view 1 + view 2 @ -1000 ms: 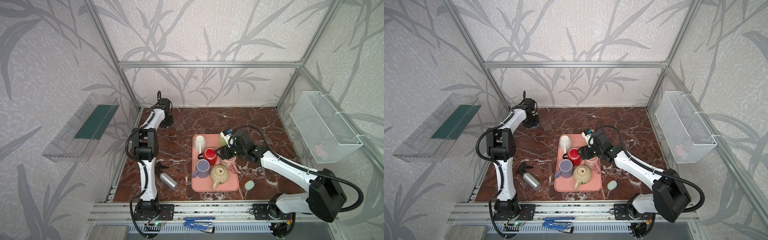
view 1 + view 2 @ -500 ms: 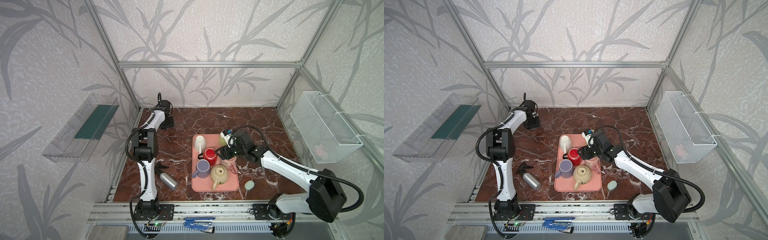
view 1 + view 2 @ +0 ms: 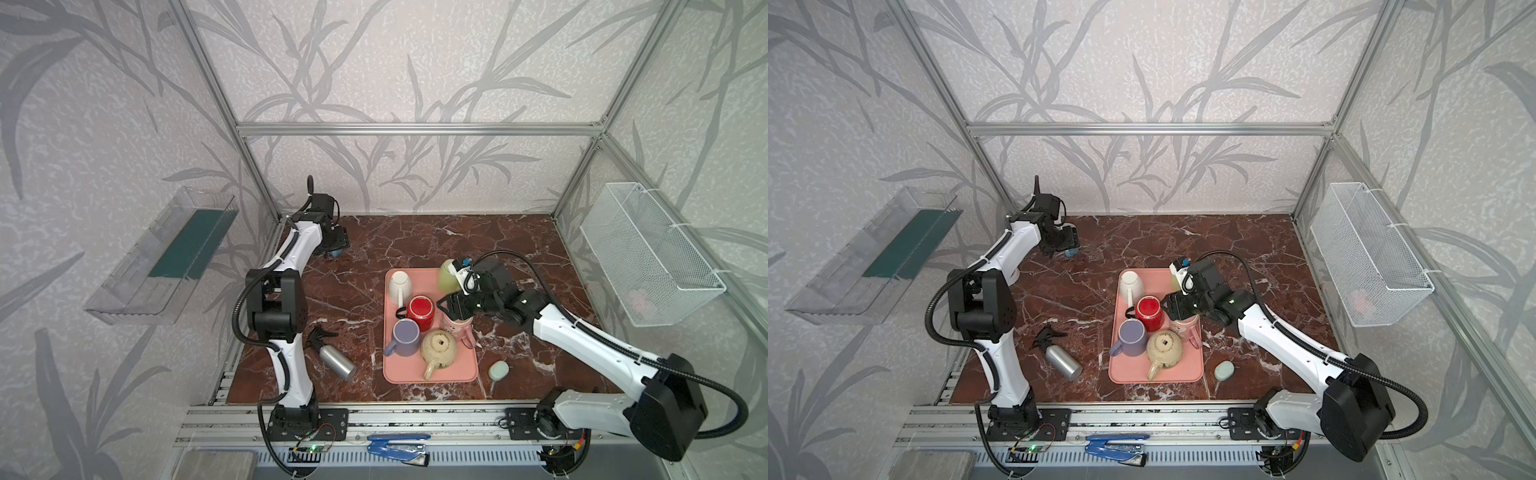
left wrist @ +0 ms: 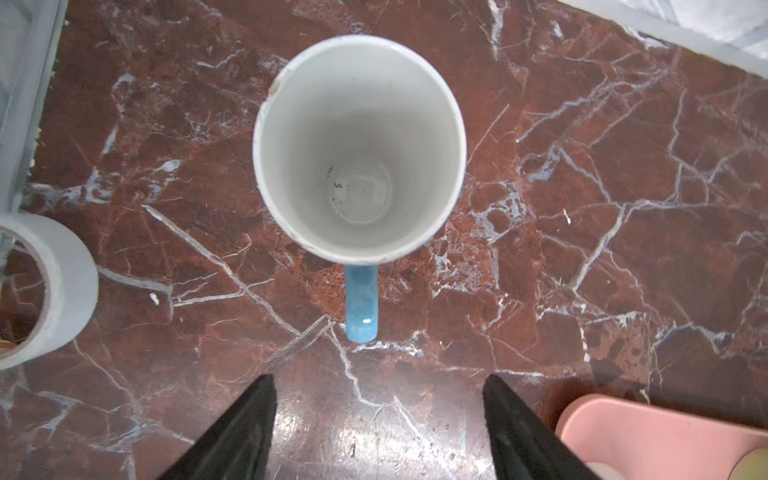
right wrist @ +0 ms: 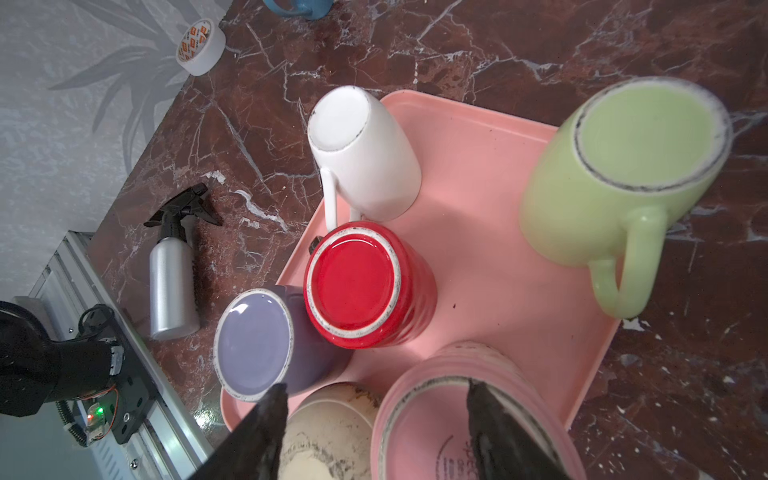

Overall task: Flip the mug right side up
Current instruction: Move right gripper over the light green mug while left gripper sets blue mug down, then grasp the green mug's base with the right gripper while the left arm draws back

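**Item: blue mug.** White inside, sky-blue handle, a chip and dark scuffs on the rim, and dark specks on the bottom. It stands right side up on the tabletop in the far left corner. Its handle points toward your left gripper. That gripper hangs above the mug with its jaws spread wide, nothing between them, short of the handle.

**Your right gripper.** Jaws apart, gripping nothing, with one finger over the base of an upturned pink mug.

**Surface.** Red-brown marble tabletop with white veins, set inside an aluminium frame with leaf-print walls.

**Also listed.**
- Pink tray carrying a white mug, red mug, purple mug and green mug, all bottoms up, plus a cream teapot.
- Tape roll near the blue mug.
- Spray bottle lying on its side, left of the tray.
- Pale green oval piece, right of the tray.

**Room.** You have bare marble round the blue mug, except toward the tape roll. The frame rail and back wall run close by. A wire basket hangs on the right wall and a clear shelf on the left.
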`<move>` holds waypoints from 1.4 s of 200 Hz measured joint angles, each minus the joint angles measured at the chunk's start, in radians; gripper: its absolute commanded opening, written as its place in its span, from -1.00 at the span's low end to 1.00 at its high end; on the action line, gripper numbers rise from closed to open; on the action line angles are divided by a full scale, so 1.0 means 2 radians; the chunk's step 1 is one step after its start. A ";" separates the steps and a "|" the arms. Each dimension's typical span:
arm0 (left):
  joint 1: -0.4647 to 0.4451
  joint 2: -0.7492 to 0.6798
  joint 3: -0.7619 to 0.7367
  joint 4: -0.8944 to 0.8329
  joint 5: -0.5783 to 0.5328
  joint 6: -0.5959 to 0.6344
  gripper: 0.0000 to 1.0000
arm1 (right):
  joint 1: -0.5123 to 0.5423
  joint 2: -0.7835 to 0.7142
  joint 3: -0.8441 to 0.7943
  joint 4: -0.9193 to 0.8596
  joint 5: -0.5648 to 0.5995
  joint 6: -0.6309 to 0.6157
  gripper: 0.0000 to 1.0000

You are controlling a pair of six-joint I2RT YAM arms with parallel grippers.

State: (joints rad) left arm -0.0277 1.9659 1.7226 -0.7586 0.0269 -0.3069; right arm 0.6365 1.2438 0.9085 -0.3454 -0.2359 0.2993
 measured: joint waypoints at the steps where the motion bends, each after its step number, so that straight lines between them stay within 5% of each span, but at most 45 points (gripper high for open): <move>1: 0.000 -0.001 -0.001 0.000 0.000 0.001 0.60 | 0.000 -0.001 0.000 -0.001 0.000 0.000 0.37; 99: -0.012 -0.147 -0.105 0.001 0.014 0.000 0.92 | 0.019 -0.037 0.017 -0.089 0.036 -0.005 0.37; 199: -0.102 -0.387 -0.262 -0.002 0.025 0.000 0.94 | 0.034 -0.023 0.090 -0.188 0.115 -0.046 0.36; 280: -0.105 -0.512 -0.353 0.007 0.081 -0.009 0.94 | -0.009 0.097 0.130 -0.192 0.140 -0.076 -0.23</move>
State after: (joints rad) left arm -0.2379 0.9413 1.0172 -0.7437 0.1886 -0.3244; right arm 0.6182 1.4380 1.1694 -0.7300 0.0441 0.1478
